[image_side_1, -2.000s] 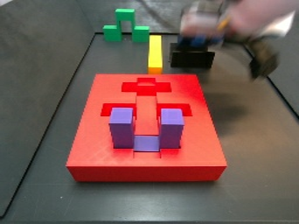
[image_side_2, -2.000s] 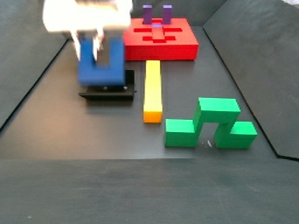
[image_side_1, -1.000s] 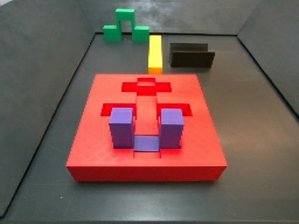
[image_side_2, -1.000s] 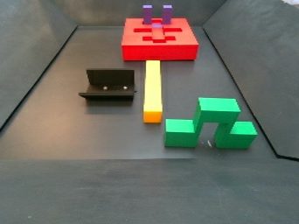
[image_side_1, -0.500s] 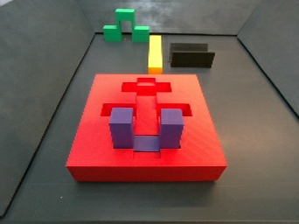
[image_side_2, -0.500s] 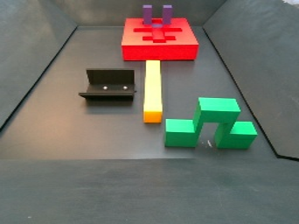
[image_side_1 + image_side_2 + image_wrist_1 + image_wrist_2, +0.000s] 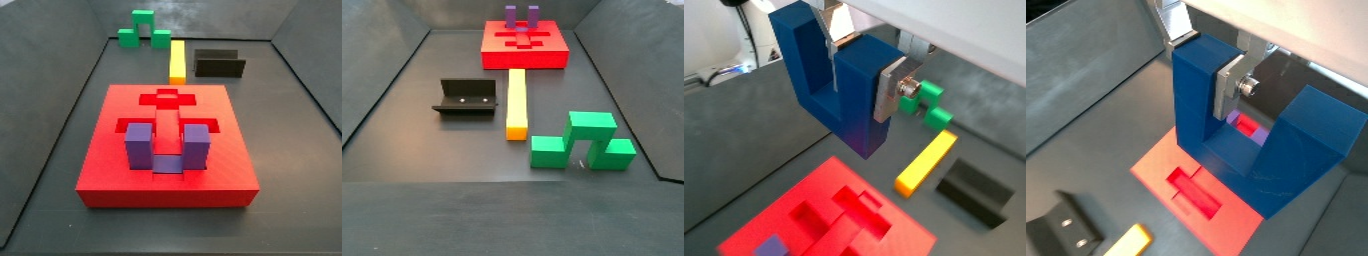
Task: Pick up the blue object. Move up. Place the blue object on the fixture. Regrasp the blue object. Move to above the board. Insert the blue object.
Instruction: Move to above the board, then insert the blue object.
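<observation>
My gripper [image 7: 858, 68] is shut on one prong of the dark blue U-shaped blue object [image 7: 834, 100], gripper [image 7: 1203, 60] and blue object [image 7: 1213, 130] showing in both wrist views. A silver finger [image 7: 891, 88] presses the prong's outer face. The block hangs in the air above the red board [image 7: 778, 212], whose recesses [image 7: 1193, 190] lie below it. The black fixture [image 7: 219, 64] stands bare beyond the board; in the side view of fixture [image 7: 464, 97] nothing rests on it either. Neither side view shows the gripper or the blue object.
A paler purple U-shaped block [image 7: 167, 150] sits in the board [image 7: 107, 150] at its near end. A yellow bar [image 7: 516, 103] lies between the fixture and the green stepped block [image 7: 583, 140]. Dark walls ring the floor.
Two seconds ago the gripper held the blue object at the fixture. Since then it has left both side views with the block, and the fixture stands bare.
</observation>
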Tool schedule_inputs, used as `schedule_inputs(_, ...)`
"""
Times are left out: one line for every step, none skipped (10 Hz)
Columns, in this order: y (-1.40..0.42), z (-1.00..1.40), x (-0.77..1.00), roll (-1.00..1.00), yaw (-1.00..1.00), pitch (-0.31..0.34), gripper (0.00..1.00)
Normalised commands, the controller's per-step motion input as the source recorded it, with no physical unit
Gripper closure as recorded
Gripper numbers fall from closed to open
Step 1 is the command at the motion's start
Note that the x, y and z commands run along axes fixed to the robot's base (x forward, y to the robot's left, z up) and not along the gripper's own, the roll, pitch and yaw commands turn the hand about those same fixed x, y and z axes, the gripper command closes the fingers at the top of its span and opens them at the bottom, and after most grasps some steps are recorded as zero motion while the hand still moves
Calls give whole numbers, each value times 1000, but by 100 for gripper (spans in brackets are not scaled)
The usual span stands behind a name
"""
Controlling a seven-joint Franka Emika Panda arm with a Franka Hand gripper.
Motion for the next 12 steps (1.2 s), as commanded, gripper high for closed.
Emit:
schedule_inputs(19,-4,-44,-360,9,-39,100)
schedule_inputs(20,-7,-34,-278,5,-40,100)
schedule_inputs(0,-11,0,-13,0,0,100)
schedule_inputs(26,-20,0,-83,0,0,100)
schedule_inputs(0,-37,0,-30,0,0,100)
schedule_inputs(0,-77,-3,-116,9,-27,100)
schedule_inputs(17,-266,363,-230,-34,0,100)
schedule_inputs(237,-329,611,-280,0,0,100)
schedule_inputs(229,-483,734,-264,0,0,100)
schedule_inputs(223,-631,649,-187,0,-19,100)
schedule_inputs(277,-654,394,-227,0,-91,100)
schedule_inputs(277,-654,366,-230,0,-110,100)
